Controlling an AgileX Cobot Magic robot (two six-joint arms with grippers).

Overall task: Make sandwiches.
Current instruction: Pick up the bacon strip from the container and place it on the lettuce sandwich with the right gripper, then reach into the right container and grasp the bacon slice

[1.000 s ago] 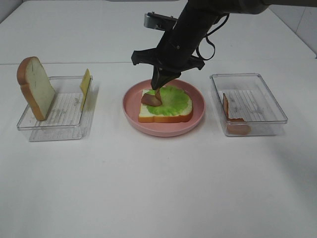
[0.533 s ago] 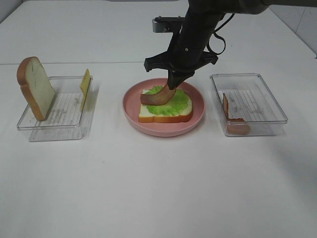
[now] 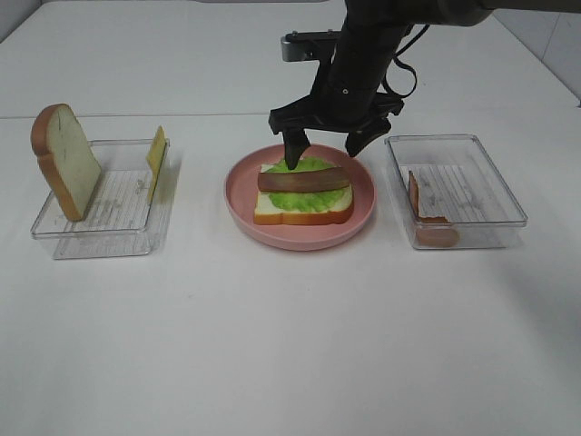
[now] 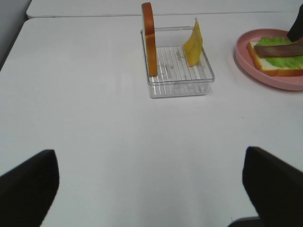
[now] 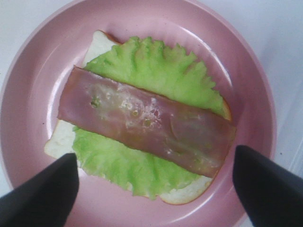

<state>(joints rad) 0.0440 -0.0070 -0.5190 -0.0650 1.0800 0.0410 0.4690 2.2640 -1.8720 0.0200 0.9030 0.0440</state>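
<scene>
Right gripper (image 3: pixel 321 156) hangs, fingers spread, above the bacon strip (image 3: pixel 303 179) lying flat across the lettuce (image 3: pixel 309 198) as a stable layer; left gripper (image 4: pixel 151 198) likewise spread, empty

Readable text, labels, brands, numbers, signs: none.

Left clear tray (image 3: pixel 100 238): a small dark mark on its ribbed floor, too small and blurred to read.

Right clear tray (image 3: pixel 490 232): a similar faint mark on its floor, also not legible.
</scene>
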